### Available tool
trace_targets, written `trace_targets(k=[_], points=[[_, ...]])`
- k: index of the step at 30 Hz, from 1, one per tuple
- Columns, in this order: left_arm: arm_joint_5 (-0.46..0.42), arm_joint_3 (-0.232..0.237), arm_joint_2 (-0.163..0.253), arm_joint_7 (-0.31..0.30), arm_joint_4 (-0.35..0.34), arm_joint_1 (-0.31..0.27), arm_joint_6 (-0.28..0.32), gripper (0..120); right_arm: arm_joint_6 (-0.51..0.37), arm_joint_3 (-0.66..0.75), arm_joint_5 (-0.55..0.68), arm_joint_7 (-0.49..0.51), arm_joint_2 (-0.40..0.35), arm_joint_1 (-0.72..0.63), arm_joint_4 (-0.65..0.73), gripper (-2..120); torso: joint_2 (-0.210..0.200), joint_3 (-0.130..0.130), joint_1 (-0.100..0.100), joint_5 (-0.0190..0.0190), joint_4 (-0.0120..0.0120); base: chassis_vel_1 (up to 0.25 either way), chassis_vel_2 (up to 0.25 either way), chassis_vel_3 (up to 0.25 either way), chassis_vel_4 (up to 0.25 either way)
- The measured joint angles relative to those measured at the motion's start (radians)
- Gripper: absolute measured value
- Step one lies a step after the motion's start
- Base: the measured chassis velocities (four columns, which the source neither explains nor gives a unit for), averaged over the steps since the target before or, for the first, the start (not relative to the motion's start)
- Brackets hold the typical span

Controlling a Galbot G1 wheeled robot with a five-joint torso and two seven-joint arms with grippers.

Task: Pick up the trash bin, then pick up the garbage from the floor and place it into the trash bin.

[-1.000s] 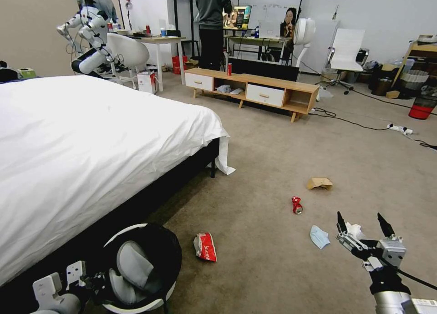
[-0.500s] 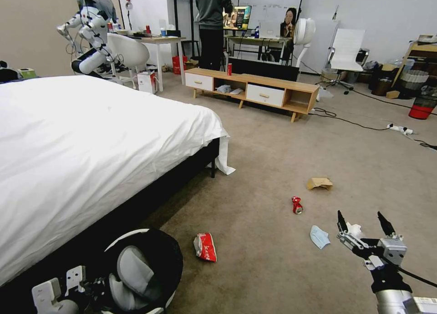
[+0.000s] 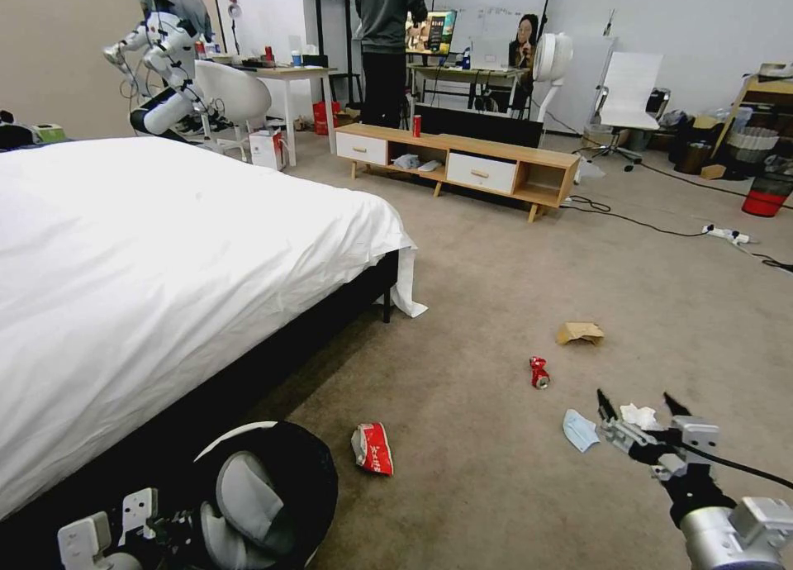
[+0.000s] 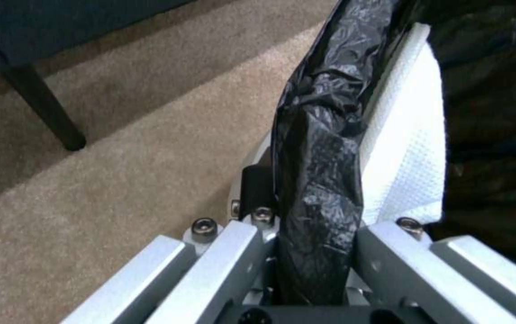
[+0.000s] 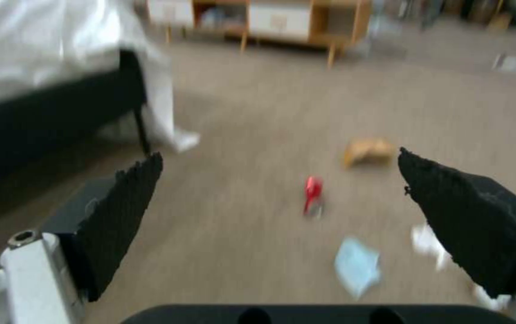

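The left gripper (image 3: 178, 527) sits low at the robot's left, beside the foot of the white-sheeted bed (image 3: 165, 256), and is clamped on the rim of the round white plastic trash bin (image 3: 273, 491) lined with a black plastic bag; grey curved parts show inside it. In the left wrist view the bag-covered rim (image 4: 318, 180) runs straight between the two metal fingers (image 4: 222, 261), with beige carpet (image 4: 120, 171) behind it.

The right gripper (image 3: 643, 406) hovers well above the carpet at the robot's right, its black-tipped fingers (image 5: 126, 207) spread wide apart and holding nothing. Below and beyond its tips lies a crumpled white tissue (image 3: 638, 415), with a blue face mask (image 3: 579, 429) just beside it to the left. Farther out lie a crushed red can (image 3: 538, 372) and a crumpled brown paper bag (image 3: 580, 333) — all on the floor, apart from one another. A red-and-white crumpled wrapper (image 3: 373, 448) rests on the carpet near the bin's right side.
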Motion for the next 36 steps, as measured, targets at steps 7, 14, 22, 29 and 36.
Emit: trace_targets(k=[7,14,22,29,36], points=[[0.000,-0.007,-0.004,0.001,-0.024,0.014,0.000,1,-0.298,-0.081,0.225,0.142,-0.114,0.046,0.042,100,0.000,0.000,0.000,0.0002,0.0004,0.000,0.000,0.000,0.000],[0.000,-0.022,-0.018,-0.003,-0.036,0.024,0.000,1,-0.380,-0.188,0.314,0.205,-0.180,0.094,-0.017,100,0.000,0.000,0.000,0.0002,0.0000,0.000,0.000,0.000,0.000],[0.011,-0.036,-0.053,-0.006,-0.063,0.044,0.000,1,-0.423,-0.338,0.358,0.214,-0.224,0.160,-0.121,100,0.000,0.000,0.000,0.0001,0.0000,0.000,0.000,0.000,0.000],[0.013,-0.051,-0.064,-0.005,-0.084,0.064,0.000,1,-0.410,-0.419,0.362,0.215,-0.194,0.219,-0.184,100,0.000,0.000,0.000,0.0000,0.0002,0.000,0.000,0.000,0.000],[0.013,-0.059,-0.060,-0.004,-0.091,0.067,0.000,1,-0.393,-0.480,0.365,0.228,-0.102,0.305,-0.285,100,0.000,0.000,0.000,0.0000,0.0002,0.000,0.000,0.000,0.000]])
